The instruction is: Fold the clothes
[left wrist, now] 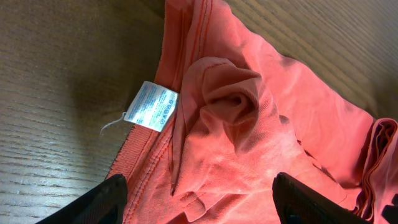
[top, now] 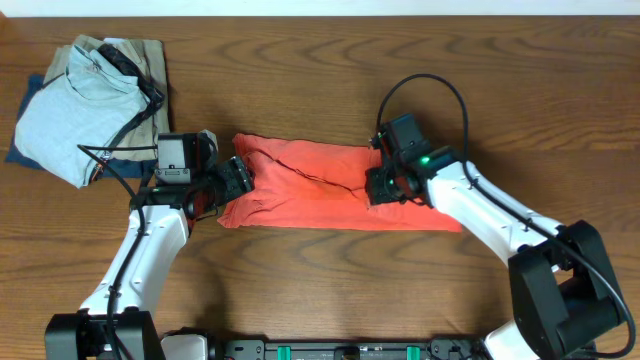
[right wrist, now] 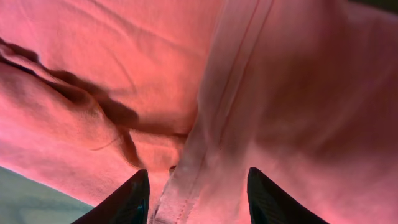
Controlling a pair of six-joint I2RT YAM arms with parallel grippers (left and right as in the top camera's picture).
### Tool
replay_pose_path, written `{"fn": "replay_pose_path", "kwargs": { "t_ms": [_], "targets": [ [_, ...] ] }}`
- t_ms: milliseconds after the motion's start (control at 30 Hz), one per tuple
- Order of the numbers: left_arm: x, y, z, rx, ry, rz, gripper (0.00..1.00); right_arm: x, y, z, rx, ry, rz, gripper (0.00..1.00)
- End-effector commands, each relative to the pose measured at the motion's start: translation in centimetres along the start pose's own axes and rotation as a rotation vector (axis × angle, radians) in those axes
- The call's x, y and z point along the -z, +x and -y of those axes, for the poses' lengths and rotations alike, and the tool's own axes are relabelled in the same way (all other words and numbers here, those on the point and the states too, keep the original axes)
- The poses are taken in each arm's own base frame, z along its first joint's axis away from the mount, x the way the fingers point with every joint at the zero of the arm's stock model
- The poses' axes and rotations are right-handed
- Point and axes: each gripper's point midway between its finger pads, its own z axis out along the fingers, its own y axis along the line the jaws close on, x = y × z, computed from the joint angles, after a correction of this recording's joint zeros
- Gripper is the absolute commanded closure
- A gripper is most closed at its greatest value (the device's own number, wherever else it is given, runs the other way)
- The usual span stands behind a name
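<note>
The red shirt lies mid-worktop as a long band, folded lengthwise, I judge; next the ends must meet, which calls for a firm pinch at each end; my left pincer stands released at the left end, the right pincer parted over a seam; only the left wrist shows the label; only overhead shows the spare pile.

Wooden table: coral T-shirt centre; blue shirt, seemingly atop tan garment, corner.
</note>
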Motion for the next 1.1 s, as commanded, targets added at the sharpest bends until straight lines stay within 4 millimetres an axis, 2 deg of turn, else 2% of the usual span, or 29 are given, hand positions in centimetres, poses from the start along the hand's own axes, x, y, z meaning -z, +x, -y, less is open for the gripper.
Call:
{"fn": "replay_pose_path", "kwargs": {
  "t_ms": [0, 200, 233, 300, 333, 367, 767, 833, 933, 1000, 1067],
  "targets": [
    [-0.3, 0.3, -0.5, 0.0, -0.013, -0.013, 0.24, -0.2, 0.7, 0.5, -0.046, 0.067, 0.008, 0.51],
    [-0.3, 0.3, -0.5, 0.0, -0.013, -0.013, 0.24, -1.2, 1.8, -0.4, -0.012, 0.069, -0.023, 0.53],
    [-0.3, 0.3, -0.5, 0.0, -0.013, -0.013, 0.24, -1.4, 1.9, -0.5, -0.008, 0.071, -0.027, 0.59],
    [-0.3, 0.3, -0.5, 0.0, -0.013, -0.013, 0.24, -1.6, 2.1, -0.6, -0.002, 0.071, -0.032, 0.84],
    [-0.3, 0.3, -0.5, 0.0, -0.013, -0.013, 0.24, -1.6, 2.1, -0.6, -0.002, 0.073, -0.034, 0.94],
    [-0.3, 0.3, -0.5, 0.0, -0.014, -0.014, 0.24, -1.6, 2.2, -0.6, -0.003, 0.074, -0.037, 0.99],
    [-0.3, 0.4, -0.5, 0.001, -0.015, -0.016, 0.24, -1.5, 3.1, -0.3, -0.004, 0.081, -0.075, 0.99],
    [-0.3, 0.4, -0.5, 0.001, -0.015, -0.016, 0.24, -1.6, 3.2, -1.5, 0.043, 0.011, -0.09, 0.99],
    [-0.3, 0.4, -0.5, 0.001, -0.015, -0.016, 0.23, -1.2, 4.0, -5.0, 0.244, -0.2, -0.121, 0.99],
    [-0.3, 0.4, -0.5, 0.001, -0.015, -0.016, 0.24, -1.0, 4.3, -5.8, 0.278, -0.254, -0.131, 0.99],
    [-0.3, 0.4, -0.5, 0.001, -0.015, -0.016, 0.24, -1.0, 4.5, -5.8, 0.278, -0.255, -0.137, 0.99]
  ]
}}
